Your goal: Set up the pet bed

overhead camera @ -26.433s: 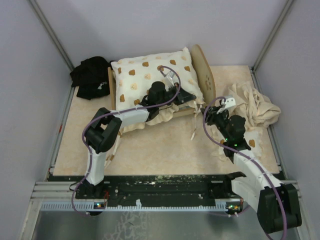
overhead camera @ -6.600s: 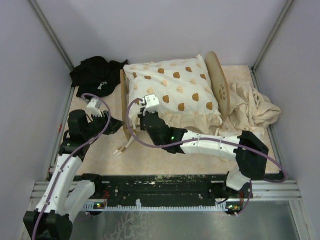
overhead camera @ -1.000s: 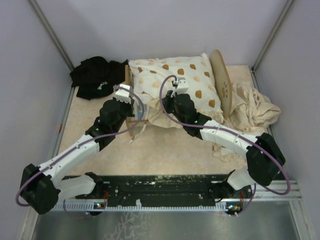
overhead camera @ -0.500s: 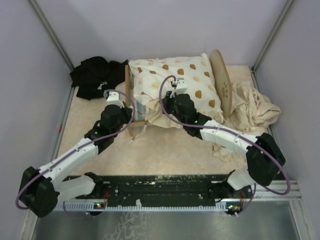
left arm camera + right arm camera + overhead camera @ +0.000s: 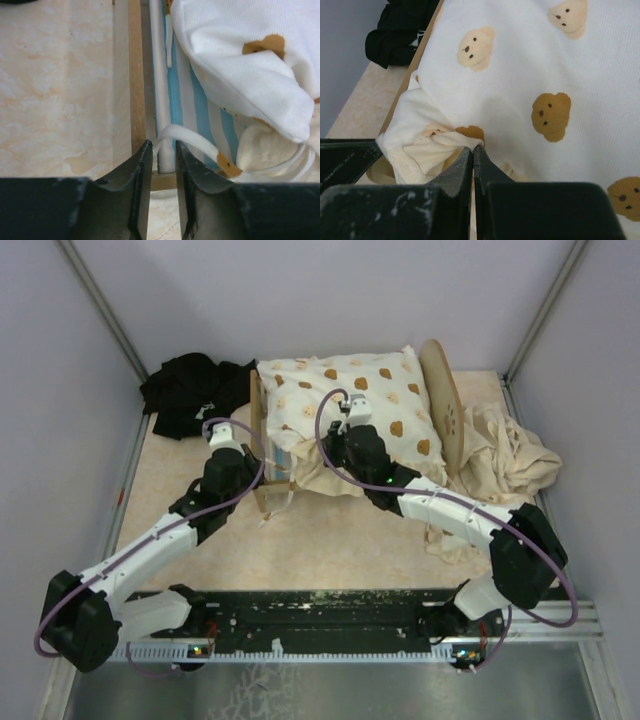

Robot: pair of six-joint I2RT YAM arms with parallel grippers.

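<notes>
**tabletop_tim:** ok so your pet bed (image 5: 441, 405) is at the back of the table (image 5: 330, 540), about the middle. The headboard (image 5: 437, 380) stands upright at the right end, and the low wooden end faces your left arm. The cushion (image 5: 300, 400) with the brown prints lies on top and covers nearly all of it.

**yam_fan:** yep, and in your left wrist view the striped mattress (image 5: 200, 112) only peeks out at that near end, inside the frame. Your left gripper (image 5: 163, 150) is right at the corner there with its jaws a small way apart. A white tie (image 5: 192, 142) curls out from the mouth of the gap. Can't tell if the fingers actually touch it.

**tabletop_tim:** your right gripper (image 5: 473, 148) is pressed tight together, and it looks pinched on the frilly front edge of the cushion, near the left corner.

**yam_fan:** also a black cloth (image 5: 185, 390) is bunched in the back left corner, and a beige cloth (image 5: 510, 455) is crumpled just right of the headboard
</notes>
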